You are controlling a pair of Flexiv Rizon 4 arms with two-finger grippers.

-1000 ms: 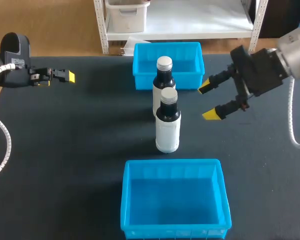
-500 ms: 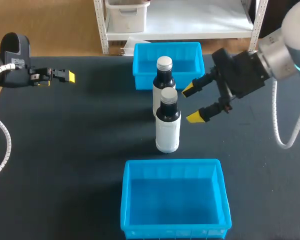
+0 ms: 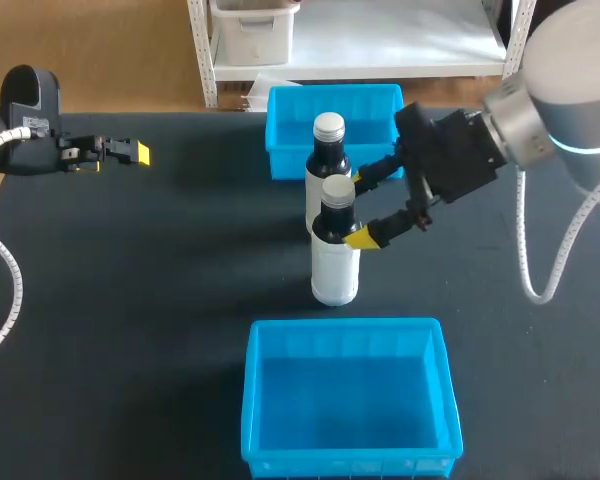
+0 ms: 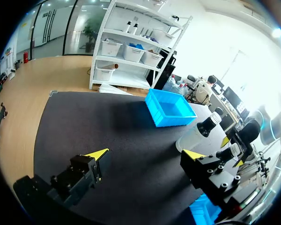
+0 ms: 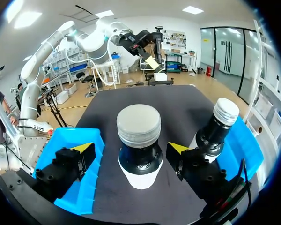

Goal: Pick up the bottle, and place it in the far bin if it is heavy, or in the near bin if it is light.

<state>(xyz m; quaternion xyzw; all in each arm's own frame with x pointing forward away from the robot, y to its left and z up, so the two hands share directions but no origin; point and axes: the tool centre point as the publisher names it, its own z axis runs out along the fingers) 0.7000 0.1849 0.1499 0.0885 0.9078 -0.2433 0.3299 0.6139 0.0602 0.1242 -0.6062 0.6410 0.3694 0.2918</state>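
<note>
Bottle (image 3: 334, 250) nearest us stands upright in the middle of the counter (image 3: 160, 300), just beyond the near bin (image 3: 345, 325). Our right gripper (image 3: 360, 208) straddles its dark neck, fingers spread and clear of it on both sides. A second bottle (image 3: 327, 150) stands close behind, before the far bin (image 3: 285, 100). Our left gripper (image 3: 138, 153) hangs released at the far left.
</note>
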